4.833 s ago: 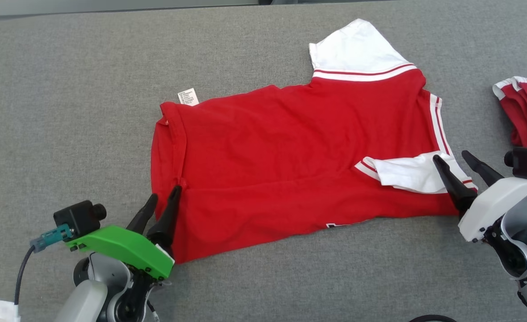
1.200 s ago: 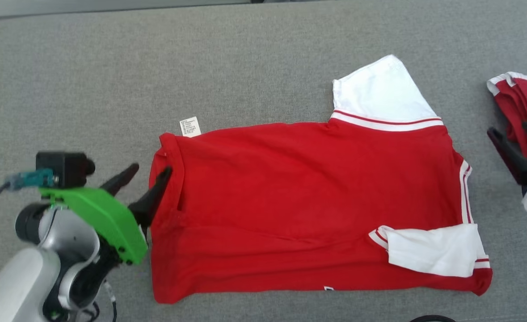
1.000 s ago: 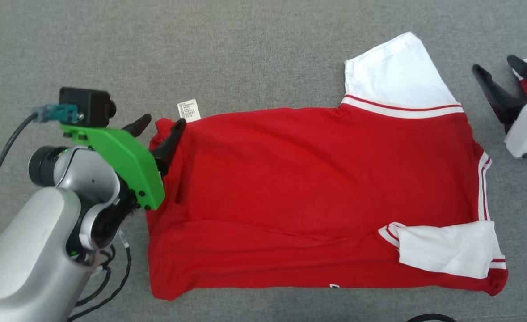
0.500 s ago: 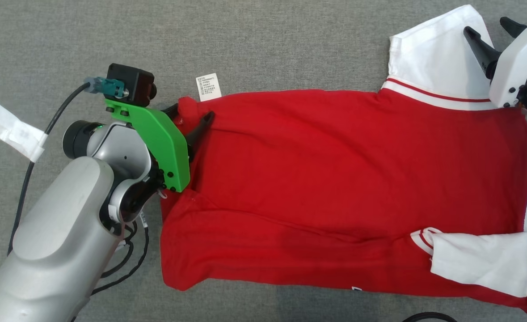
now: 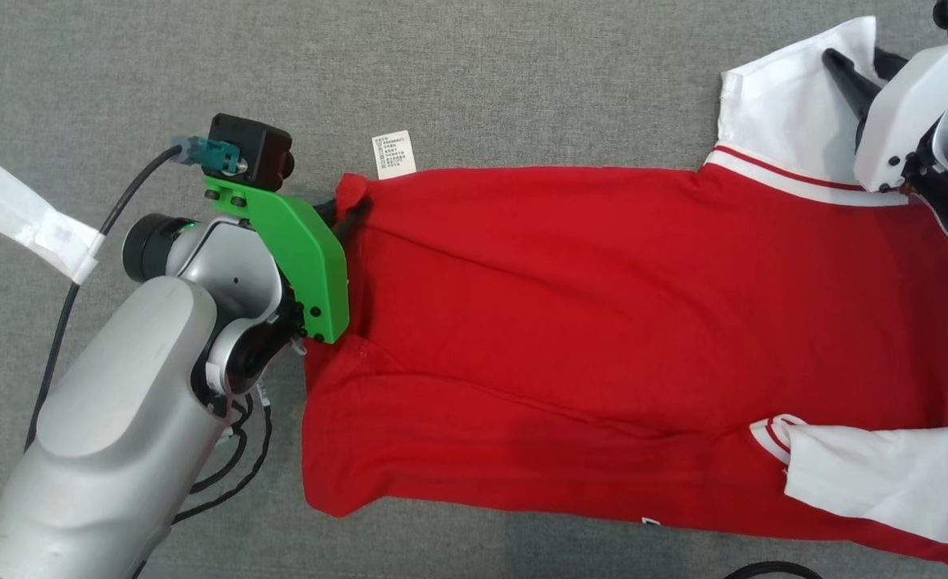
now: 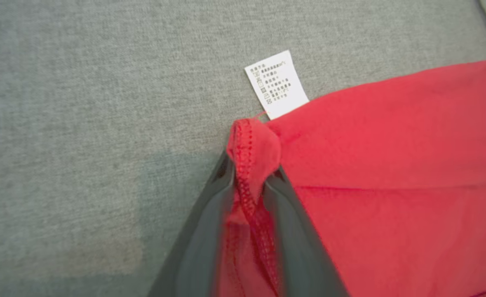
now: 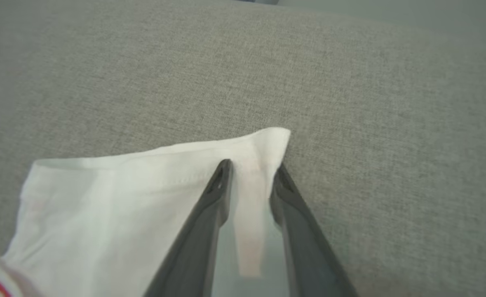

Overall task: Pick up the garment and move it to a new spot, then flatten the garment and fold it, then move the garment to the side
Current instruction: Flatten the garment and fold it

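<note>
**Where the jaws bite: two far corners of the shirt**

Since the next step looks like a fold toward the robot, both grips sit on the far edge. Left gripper (image 6: 249, 173): jaws pinched on the red hem corner, cloth bunched between them. Right gripper (image 7: 251, 169): jaws astride the corner of the white sleeve (image 7: 123, 198), a fold between them; clamped or not, cannot tell. Shirt (image 5: 602, 322) lies flat on the grey fabric surface (image 5: 522, 80). Left grip is at its 10 o'clock, right grip at 2 o'clock, and the other sleeve (image 5: 876, 482) is tucked in at 4 o'clock. Care tag (image 6: 276, 84) at 1 o'clock of the left jaws: print too small to read. White lettering (image 5: 645, 521) at the shirt's 6 o'clock edge, mostly hidden.
</note>
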`<state>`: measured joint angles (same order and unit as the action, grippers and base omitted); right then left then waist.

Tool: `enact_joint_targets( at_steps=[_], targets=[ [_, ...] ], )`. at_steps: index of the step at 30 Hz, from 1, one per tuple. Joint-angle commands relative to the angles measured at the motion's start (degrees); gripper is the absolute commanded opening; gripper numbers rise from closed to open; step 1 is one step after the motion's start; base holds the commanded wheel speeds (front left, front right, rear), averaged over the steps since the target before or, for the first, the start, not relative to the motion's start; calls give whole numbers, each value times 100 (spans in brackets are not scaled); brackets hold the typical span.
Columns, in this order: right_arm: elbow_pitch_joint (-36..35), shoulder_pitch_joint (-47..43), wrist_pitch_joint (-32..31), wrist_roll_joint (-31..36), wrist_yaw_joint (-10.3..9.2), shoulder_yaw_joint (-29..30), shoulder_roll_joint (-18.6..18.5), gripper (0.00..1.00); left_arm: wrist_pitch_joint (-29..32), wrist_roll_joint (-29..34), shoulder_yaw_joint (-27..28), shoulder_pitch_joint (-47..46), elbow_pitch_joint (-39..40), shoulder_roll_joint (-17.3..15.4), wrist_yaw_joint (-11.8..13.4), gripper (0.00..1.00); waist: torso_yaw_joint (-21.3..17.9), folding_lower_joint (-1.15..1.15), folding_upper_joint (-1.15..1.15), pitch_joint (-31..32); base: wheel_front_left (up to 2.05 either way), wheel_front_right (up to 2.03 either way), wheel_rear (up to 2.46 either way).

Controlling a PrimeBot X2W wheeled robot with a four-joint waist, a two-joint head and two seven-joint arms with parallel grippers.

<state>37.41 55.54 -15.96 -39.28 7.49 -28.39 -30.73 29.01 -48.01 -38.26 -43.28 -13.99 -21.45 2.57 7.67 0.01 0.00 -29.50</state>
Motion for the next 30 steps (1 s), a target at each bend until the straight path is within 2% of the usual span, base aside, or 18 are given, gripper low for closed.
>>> enact_joint_targets(
  at_steps=[1,15,22,30],
  targets=[
    [68,32,58,-98,-3,-59,-15,0,-87,-15,23,-48,-53,34,-15,0,-11,-1,0,19,0,0,0],
    [167,337,789,-530,-3,-425,-212,0,-671,-345,600,-99,-292,111,153,0,-187,-1,0,75,0,0,0],
    [159,447,1136,-735,-3,-616,-305,0,-836,-540,835,18,-319,88,133,0,-280,-1,0,147,0,0,0],
    [-505,283,1591,-1174,-3,-988,-430,0,-1133,-652,960,234,-129,70,31,0,-439,-1,0,232,0,0,0]
  ],
)
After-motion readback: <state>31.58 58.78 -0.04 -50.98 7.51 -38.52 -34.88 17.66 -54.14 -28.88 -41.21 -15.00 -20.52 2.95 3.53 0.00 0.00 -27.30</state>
